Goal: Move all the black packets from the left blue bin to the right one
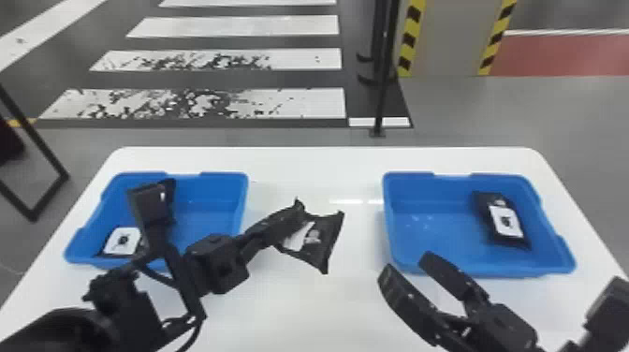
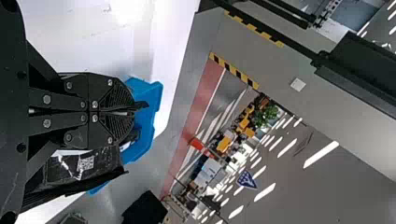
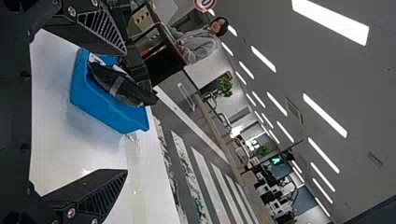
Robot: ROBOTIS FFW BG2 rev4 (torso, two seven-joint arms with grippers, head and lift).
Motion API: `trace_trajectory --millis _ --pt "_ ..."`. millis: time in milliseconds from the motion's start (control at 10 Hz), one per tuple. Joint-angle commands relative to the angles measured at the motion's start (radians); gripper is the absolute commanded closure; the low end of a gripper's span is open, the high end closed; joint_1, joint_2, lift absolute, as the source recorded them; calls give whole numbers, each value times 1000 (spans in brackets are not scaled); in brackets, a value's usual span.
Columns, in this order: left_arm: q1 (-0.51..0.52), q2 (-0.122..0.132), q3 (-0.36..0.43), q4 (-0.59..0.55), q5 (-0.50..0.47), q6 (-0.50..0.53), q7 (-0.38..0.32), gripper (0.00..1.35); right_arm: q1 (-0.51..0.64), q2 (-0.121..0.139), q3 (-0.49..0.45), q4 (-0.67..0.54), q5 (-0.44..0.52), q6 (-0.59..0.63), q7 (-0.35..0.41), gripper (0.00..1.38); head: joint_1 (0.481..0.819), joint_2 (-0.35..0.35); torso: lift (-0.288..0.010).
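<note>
Currently, my left gripper [image 1: 298,216] clasps a black packet [image 1: 323,245] between the left blue bin [image 1: 224,179] and right blue bin [image 1: 496,270].
My right gripper [image 1: 406,265] hangs near the latter, fingers spread.

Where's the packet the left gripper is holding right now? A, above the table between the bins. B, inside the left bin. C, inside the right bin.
A: the left gripper holds the packet between the two blue bins.
</note>
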State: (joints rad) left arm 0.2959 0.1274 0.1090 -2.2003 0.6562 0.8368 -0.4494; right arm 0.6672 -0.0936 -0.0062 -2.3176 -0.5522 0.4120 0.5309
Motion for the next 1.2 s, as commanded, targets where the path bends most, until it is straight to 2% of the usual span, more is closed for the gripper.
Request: trace_trajectory --millis 0,400,800,900,1100 --pt "-6 -3 -29 0 12 0 0 1204 -29 0 14 24 -20 30 3 127 695 33 -140" --pt "-16 -5 -85 0 32 10 -2 1205 -95 0 42 80 -74 69 14 127 695 12 -140" --pt "-24 -5 -95 0 28 25 0 1205 -115 -3 78 78 -102 74 15 130 695 8 -140" --pt "-26 -5 -99 0 30 25 0 1204 -120 -3 82 80 -102 98 15 222 695 14 -140" --pt "-31 -6 -109 0 42 25 0 1204 -137 -5 90 88 -92 138 14 930 695 27 -140"
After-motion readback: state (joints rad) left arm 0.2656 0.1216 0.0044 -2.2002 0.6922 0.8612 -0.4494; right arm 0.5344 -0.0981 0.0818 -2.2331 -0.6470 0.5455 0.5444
